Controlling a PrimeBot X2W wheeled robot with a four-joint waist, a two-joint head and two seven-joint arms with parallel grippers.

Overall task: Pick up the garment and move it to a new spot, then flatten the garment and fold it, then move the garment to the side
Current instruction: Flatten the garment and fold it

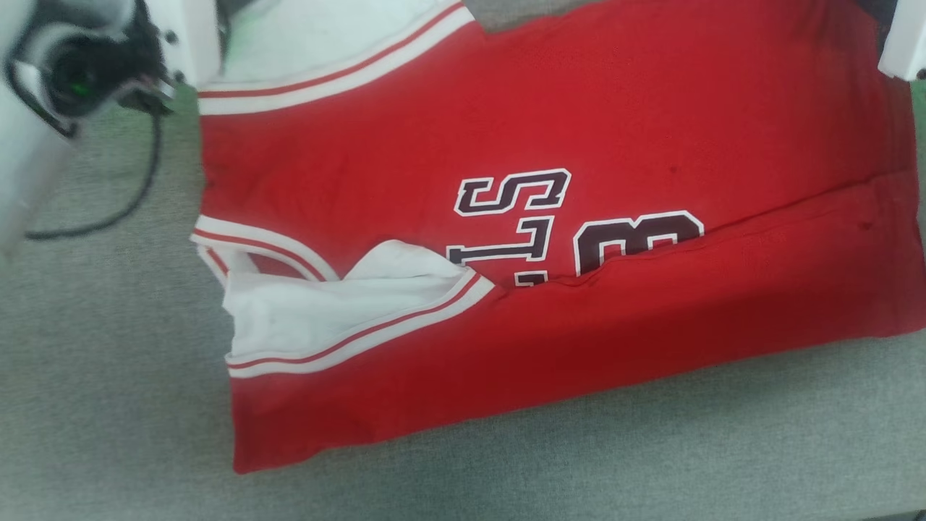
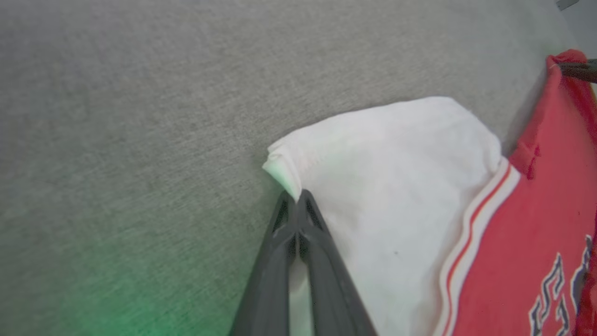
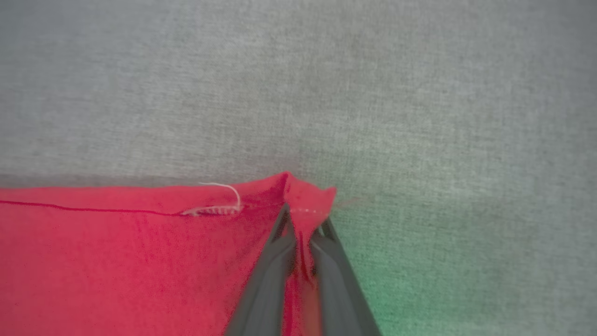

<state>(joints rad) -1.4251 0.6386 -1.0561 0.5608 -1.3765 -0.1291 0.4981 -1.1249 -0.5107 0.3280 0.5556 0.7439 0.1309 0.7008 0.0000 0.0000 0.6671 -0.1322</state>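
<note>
The garment (image 1: 550,217), a red jersey with white sleeves, striped trim and dark block letters, lies partly folded across the grey surface, its near long edge turned over the lettering. In the left wrist view my left gripper (image 2: 295,198) is shut on the tip of the white sleeve (image 2: 382,196), pinching a bunched fold. My right gripper (image 3: 305,219) is shut on a red hemmed corner of the garment (image 3: 140,261), cloth squeezed between its fingers. In the head view only the pale arm housings show, at the top left (image 1: 94,58) and the top right (image 1: 904,43).
Grey fabric surface (image 1: 108,376) extends all round the jersey. A black cable (image 1: 141,188) loops down from the left arm housing at the upper left. In the left wrist view a dark finger (image 2: 578,71) reaches the jersey's far red corner.
</note>
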